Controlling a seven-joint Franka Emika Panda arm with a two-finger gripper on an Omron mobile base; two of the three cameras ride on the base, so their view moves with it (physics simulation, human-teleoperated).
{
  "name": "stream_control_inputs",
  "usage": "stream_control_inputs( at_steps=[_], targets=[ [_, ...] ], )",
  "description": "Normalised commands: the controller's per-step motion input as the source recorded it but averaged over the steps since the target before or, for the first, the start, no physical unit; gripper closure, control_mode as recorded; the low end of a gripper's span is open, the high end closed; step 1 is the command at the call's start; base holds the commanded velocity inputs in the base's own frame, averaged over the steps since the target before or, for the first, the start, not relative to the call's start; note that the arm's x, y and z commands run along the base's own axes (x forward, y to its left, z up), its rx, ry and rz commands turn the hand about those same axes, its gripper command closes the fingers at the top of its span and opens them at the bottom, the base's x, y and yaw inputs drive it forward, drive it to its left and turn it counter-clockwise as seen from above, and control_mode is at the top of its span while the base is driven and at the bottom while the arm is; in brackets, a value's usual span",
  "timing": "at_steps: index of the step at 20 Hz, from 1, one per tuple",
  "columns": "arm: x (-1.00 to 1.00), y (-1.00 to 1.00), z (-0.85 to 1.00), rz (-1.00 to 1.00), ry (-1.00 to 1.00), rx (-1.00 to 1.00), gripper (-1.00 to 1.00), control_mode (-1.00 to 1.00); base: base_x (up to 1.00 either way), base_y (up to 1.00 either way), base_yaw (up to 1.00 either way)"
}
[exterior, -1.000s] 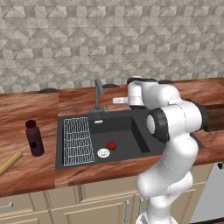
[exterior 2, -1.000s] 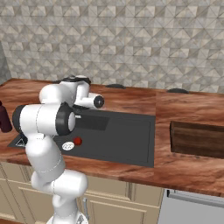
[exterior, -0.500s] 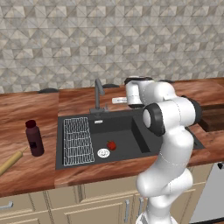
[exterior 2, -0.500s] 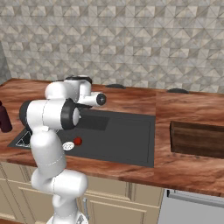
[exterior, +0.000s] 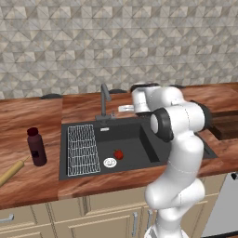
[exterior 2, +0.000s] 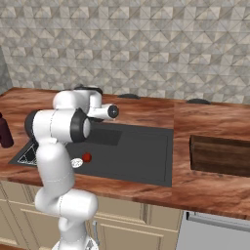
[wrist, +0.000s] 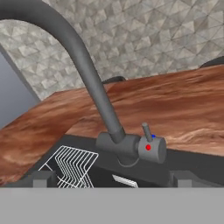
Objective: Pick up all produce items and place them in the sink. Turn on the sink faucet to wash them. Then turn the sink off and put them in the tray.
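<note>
Left base view: your tomato (exterior: 118,154) already sits in the sink (exterior: 153,148), just beside the drain (exterior: 109,162) and right of the rack (exterior: 83,149). So the step in hand, by my read, is the faucet (exterior: 105,100). The arm is bent over the sink's back edge w/ the hand aimed at the faucet base; the gripper itself pokes out left of the wrist here. Bottle (exterior: 36,147) and rolling pin (exterior: 11,172) are on the counter to the left, well apart from the work — ignore them.

Right base view: tomato (exterior 2: 87,157) by the drain (exterior 2: 76,163) again. Tray (exterior 2: 221,155) waits on the counter at far right, well apart from the sink (exterior 2: 146,156). That's a later stop.

Hand view: faucet (wrist: 92,83) dead ahead, lever (wrist: 146,130) standing up on the right end of the base, red dot (wrist: 148,147) on its cap. Two dark tips (wrist: 40,178) poke up at the bottom, set wide, nothing between them — fingers look released.

To do it well: lever sits right of centre, so shift toward it before closing in. Approach slow, keep clear of the gooseneck, push the lever w/ one tip rather than pinching. Which way turns water on I can't tell from here; nudge gently and watch for flow.
</note>
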Motion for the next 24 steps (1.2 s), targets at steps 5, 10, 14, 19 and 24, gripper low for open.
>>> stream_control_inputs(
  at_steps=[5,10,14,19,24],
  targets=[
    [0.36,0.00,-0.20,0.00,0.15,0.00,-1.00,-1.00,0.00,0.00,0.00],
    [0.37,0.00,-0.04,0.00,0.08,0.00,-1.00,-1.00,0.00,0.00,0.00],
    [0.16,0.00,-0.07,0.00,0.05,0.00,-1.00,-1.00,0.00,0.00,0.00],
    [0.00,0.06,-0.25,0.00,0.05,-0.01,-1.00,-1.00,0.00,0.00,0.00],
    [0.02,0.14,-0.27,0.00,0.04,-0.02,-1.00,-1.00,0.00,0.00,0.00]
  ],
)
